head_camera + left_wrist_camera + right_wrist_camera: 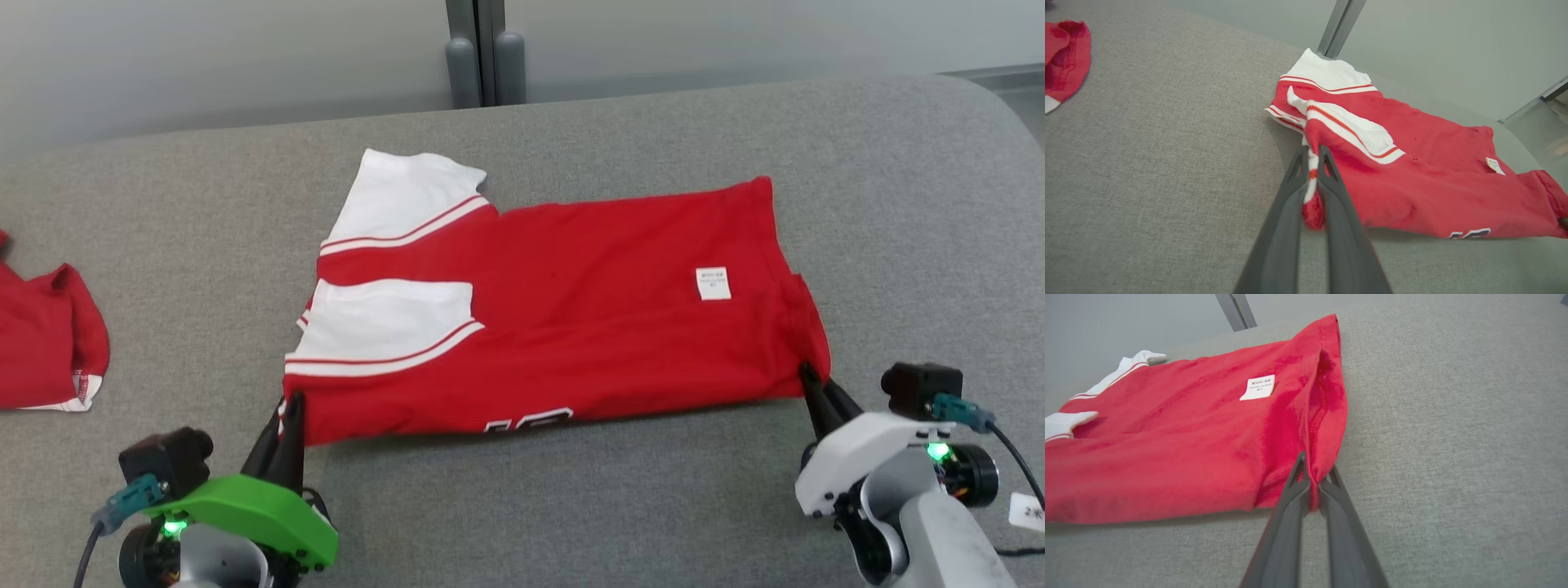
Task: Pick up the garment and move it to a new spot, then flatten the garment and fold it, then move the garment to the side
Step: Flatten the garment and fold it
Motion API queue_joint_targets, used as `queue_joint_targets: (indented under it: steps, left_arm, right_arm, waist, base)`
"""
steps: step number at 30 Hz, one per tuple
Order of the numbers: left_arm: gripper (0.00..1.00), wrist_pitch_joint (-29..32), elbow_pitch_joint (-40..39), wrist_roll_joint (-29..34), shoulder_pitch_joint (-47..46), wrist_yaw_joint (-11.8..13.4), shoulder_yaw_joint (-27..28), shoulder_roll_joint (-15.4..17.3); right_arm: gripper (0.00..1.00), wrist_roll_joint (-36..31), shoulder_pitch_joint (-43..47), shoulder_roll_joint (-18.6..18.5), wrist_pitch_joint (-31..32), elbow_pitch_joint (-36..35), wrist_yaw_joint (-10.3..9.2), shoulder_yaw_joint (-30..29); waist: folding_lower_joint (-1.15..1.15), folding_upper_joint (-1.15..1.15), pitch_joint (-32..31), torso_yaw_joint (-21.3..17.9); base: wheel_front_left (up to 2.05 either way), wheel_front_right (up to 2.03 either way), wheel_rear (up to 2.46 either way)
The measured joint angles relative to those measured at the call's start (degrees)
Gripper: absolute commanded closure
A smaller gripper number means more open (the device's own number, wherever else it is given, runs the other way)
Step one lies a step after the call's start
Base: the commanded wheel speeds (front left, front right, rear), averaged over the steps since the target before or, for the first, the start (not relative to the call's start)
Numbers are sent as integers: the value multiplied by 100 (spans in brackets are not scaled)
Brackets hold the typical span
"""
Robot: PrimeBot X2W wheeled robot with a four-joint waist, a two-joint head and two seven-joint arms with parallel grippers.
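Red garment (pixel 571 327) on grey surface (pixel 571 506)

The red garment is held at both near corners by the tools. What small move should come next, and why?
Probably raise both corners together and carry them toward the far edge. The left tool is shut on the near left corner and the right tool on the near right corner, while the garment's near edge is held up off the grey surface, so a fold seems due.

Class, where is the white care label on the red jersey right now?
In the head view the care label lies on the right half of the red jersey, near its hem, beyond the right gripper pinching the near corner.
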Motion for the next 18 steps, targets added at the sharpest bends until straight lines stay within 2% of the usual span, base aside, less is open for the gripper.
queue_joint_targets:
  steps: [8,12,13,14,15,16,17,18]
  left_arm:
    - [100,536,-951,-185,1337,378,18,145]
    - [100,632,-947,-250,1655,467,-34,115]
    - [100,626,-911,-271,1664,474,-38,81]
    - [97,625,-853,-277,1668,479,-67,56]
    - [67,625,-777,-268,1667,479,-109,48]
    - [17,624,-722,-243,1666,478,-143,47]
    - [0,624,-692,-233,1665,478,-159,47]
    - [0,623,-666,-218,1660,478,-171,44]
  right_arm:
    - [100,199,1474,1,463,-1225,0,-177]
    - [100,196,1873,2,631,-1434,0,-300]
    - [94,188,1903,3,635,-1441,0,-330]
    - [69,186,1919,2,649,-1443,0,-352]
    - [34,156,1926,1,648,-1445,0,-368]
    - [0,98,1930,-1,637,-1457,0,-379]
    - [0,82,1930,-1,622,-1466,0,-385]
    - [0,83,1930,-1,614,-1475,0,-390]
  waist:
    - [0,0,-242,-24]
    - [0,0,-240,-28]
    - [0,0,-237,-29]
    - [0,0,-235,-30]
    - [0,0,-232,-33]
    - [0,0,-226,-37]
    - [0,0,-220,-43]
    - [0,0,-213,-50]
  base:
    - [0,0,0]
    - [0,0,0]
    - [0,0,0]
    - [0,0,0]
    - [0,0,0]
    - [0,0,0]
    - [0,0,0]
    - [0,0,0]
